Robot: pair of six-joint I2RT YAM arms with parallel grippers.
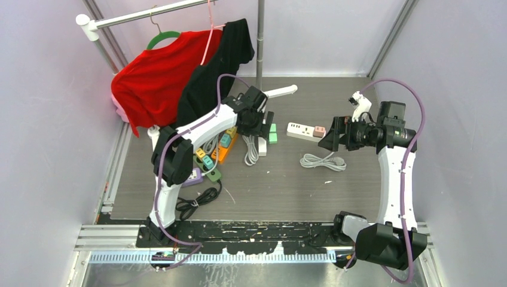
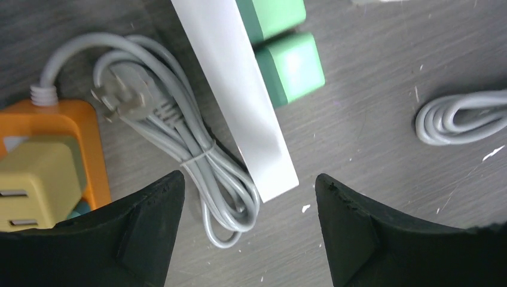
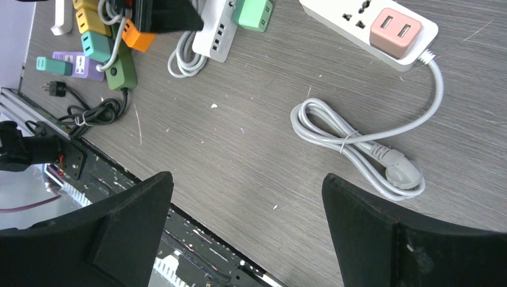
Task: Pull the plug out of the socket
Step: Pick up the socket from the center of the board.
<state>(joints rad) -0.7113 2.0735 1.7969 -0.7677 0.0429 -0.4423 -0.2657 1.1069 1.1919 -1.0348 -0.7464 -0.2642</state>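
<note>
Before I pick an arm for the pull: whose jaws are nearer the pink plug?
Right. The right arm has its jaws just right of the pink plug; the left arm has its jaws well to its left, over the green plugs.

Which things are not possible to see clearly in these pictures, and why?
1. Top view: the left arm covers most of the left strip holding the green plugs.
2. Left wrist view: the top edge cuts off the upper green plug.
3. Right wrist view: the top edge cuts off the right strip past the pink plug.
</note>
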